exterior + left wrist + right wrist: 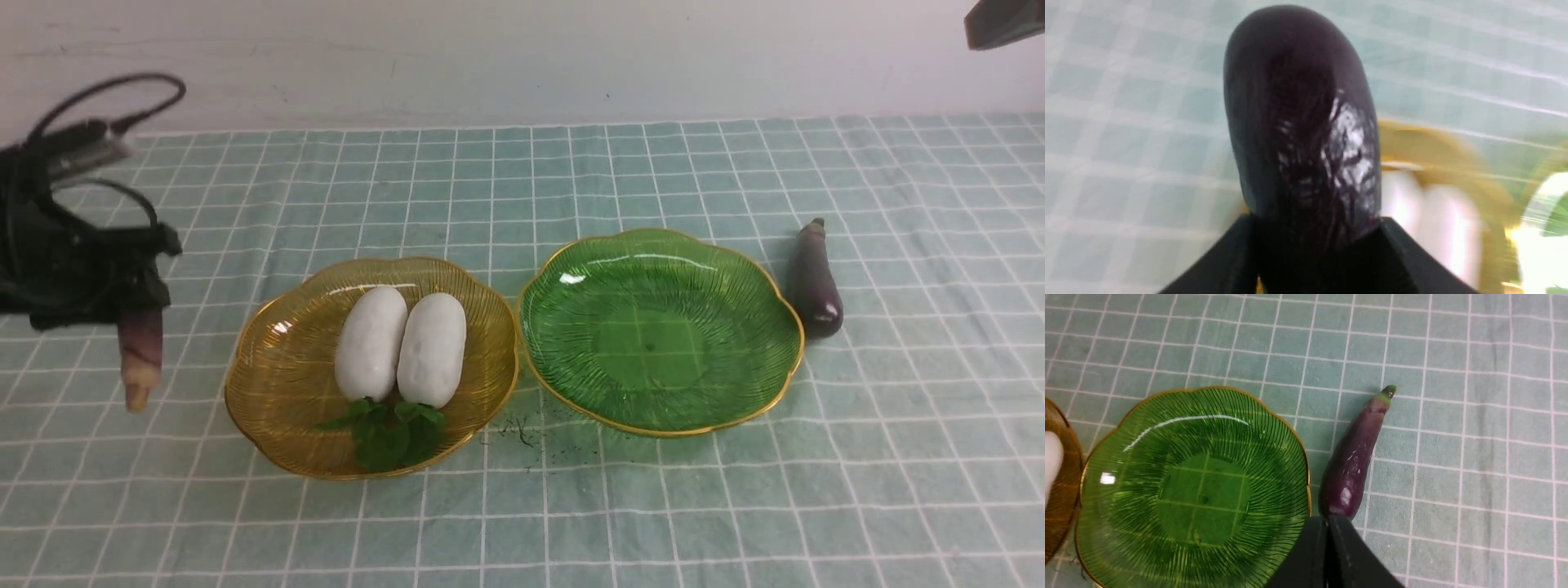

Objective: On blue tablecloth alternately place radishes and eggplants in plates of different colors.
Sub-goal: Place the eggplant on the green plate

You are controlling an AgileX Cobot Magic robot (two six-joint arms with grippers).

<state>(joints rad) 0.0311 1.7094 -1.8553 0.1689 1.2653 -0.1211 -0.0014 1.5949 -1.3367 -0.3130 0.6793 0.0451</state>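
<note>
Left gripper (pixel 135 314) hung over the pale teal gridded tablecloth (pixel 898 457), well to the left of both dishes, jaws pinching the fat end of a slender tan-tipped purple eggplant (pixel 140 351); the fruit dangled tip-down, clear of the cloth. Left wrist view was blurred but showed the dark rounded end bulging up between the black fingers. Judged light and fairly stiff, skin smooth and likely slippery, and the taper would let it slide, so a hold across the thick part, as here, looked the safe one. Second fruit, a glossy dark purple eggplant (pixel 813 282) with a green stem, lay on the cloth just beside the right rim of the green plate, stem pointing away from the robot; the wide belly seemed the place to take it. Right gripper (pixel 1327 539) was raised high, jaws pressed together on nothing. Amber-yellow ribbed translucent plate (pixel 277 384) held two plump white oblong radishes (pixel 371 343), side by side and touching, leafy green tufts towards the robot. Green ribbed translucent plate (pixel 653 343) held nothing. Both dishes gold-rimmed, nearly rim to rim, probably brittle; set loads down gently. A few dark specks (pixel 522 433) lay on the cloth between them
</note>
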